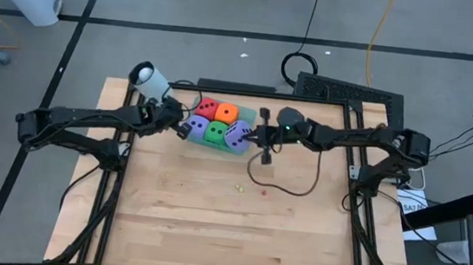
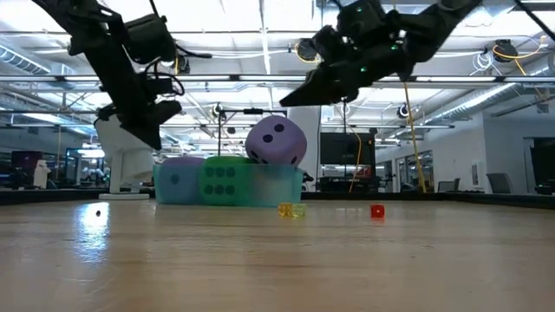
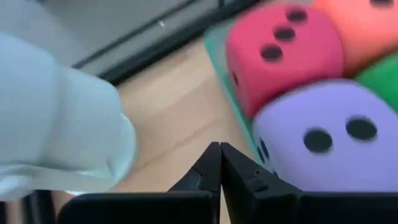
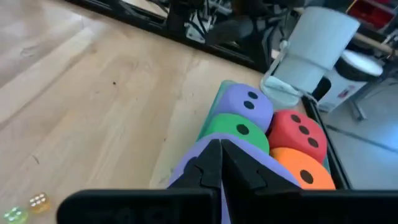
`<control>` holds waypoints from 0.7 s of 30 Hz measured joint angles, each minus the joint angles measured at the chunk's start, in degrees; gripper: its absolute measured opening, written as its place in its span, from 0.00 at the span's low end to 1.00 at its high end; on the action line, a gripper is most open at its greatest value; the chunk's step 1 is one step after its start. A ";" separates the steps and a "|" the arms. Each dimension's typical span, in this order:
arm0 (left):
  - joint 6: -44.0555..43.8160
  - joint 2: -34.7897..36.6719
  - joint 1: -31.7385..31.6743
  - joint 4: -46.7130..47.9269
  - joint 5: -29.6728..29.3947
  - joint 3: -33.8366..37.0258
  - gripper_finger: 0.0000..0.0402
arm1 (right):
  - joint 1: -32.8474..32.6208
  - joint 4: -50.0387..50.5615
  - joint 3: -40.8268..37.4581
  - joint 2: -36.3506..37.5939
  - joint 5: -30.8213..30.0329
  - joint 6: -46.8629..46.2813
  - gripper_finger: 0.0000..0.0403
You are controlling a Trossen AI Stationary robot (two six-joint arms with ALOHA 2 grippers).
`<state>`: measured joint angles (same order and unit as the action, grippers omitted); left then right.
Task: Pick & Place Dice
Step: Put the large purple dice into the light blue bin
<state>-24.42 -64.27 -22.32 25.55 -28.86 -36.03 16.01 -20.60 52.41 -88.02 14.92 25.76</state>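
1. five dice packed in the teal tray point(image 1: 247, 116) at the table's point(image 1: 210, 226) far edge, centre-left: red die point(image 1: 206, 109) and orange die point(image 1: 226, 112) in the far row, a purple die point(image 1: 195, 128) and the green die point(image 1: 216, 132) in the near row.
2. second purple die point(image 1: 236, 134) at the tray's right end, tilted and riding higher than the rest in the low view point(image 2: 276, 140).
3. left gripper point(image 1: 173, 113) just beside the tray's left end, above table level; fingers point(image 3: 208, 169) pressed together, holding nothing.
4. right gripper point(image 1: 258, 135) just right of the tilted purple die, raised in the low view point(image 2: 299, 97); fingers point(image 4: 208, 163) closed tip to tip, nothing between them, purple die directly beyond.
5. white cylinder-shaped device point(image 1: 149, 78) on a stand at the table's far-left corner, close behind the left gripper; crowds that side.
6. dark cable point(image 1: 288, 188) looping over the table under the right arm.
7. tiny yellow cube point(image 2: 290, 210) and tiny red cube point(image 2: 377, 211) loose on the table nearer than the tray, well apart from both grippers.
8. black frame along the table's far edge, right behind the tray.
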 joint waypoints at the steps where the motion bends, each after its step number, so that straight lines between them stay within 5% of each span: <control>1: 0.35 -0.34 -0.12 0.24 0.85 0.01 0.02 | 0.50 0.81 1.08 -0.90 0.02 0.00 0.00; 13: 4.99 -3.06 -0.11 -0.21 5.40 0.02 0.01 | 5.67 6.88 8.32 -13.43 5.04 -1.63 0.00; 21: 8.11 -3.04 -0.05 -0.55 6.12 0.02 0.05 | 5.11 8.84 8.22 -11.54 6.09 -1.13 0.00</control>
<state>-16.31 -67.31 -22.37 25.00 -22.74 -36.01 21.12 -11.77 60.64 -99.56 21.01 24.63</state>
